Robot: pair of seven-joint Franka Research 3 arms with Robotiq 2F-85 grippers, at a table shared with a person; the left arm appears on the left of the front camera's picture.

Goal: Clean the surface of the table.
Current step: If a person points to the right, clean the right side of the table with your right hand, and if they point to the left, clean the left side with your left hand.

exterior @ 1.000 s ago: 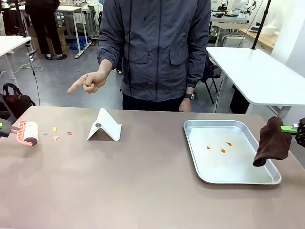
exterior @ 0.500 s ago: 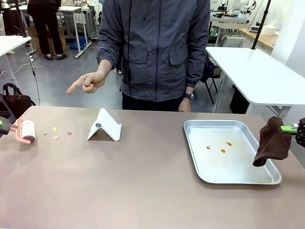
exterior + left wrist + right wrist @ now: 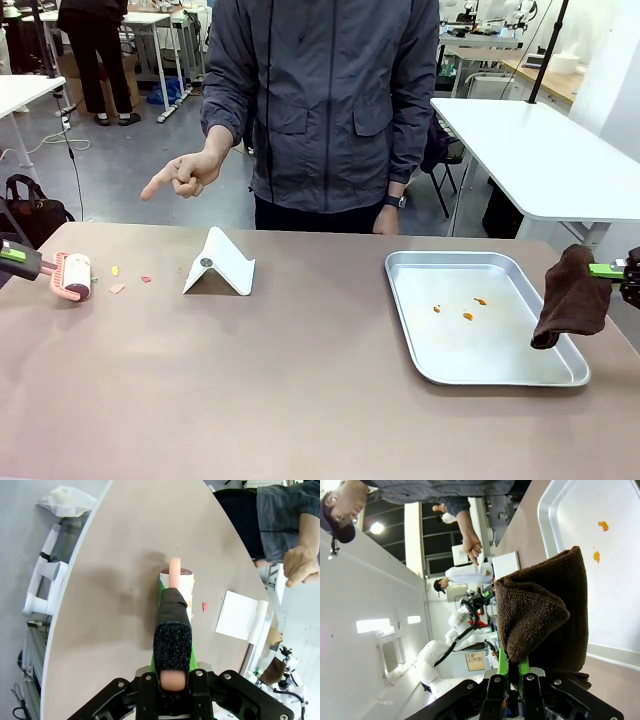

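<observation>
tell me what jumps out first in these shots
The left claw holds a pink lint roller at the left edge of the table, beside small coloured scraps; the person's hand points that way. At the right, the right claw dangles a brown cloth beside a metal tray.

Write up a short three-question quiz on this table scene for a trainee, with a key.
1. True or false: the left claw grips a sponge.
2. The orange crumbs lie in: A the metal tray; B a bowl; C a cup.
3. Fill in: the right claw is shut on a hanging brown ____.
Key: 1 false, it grips a pink lint roller, close to the scraps on the table. 2 A. 3 cloth.
</observation>
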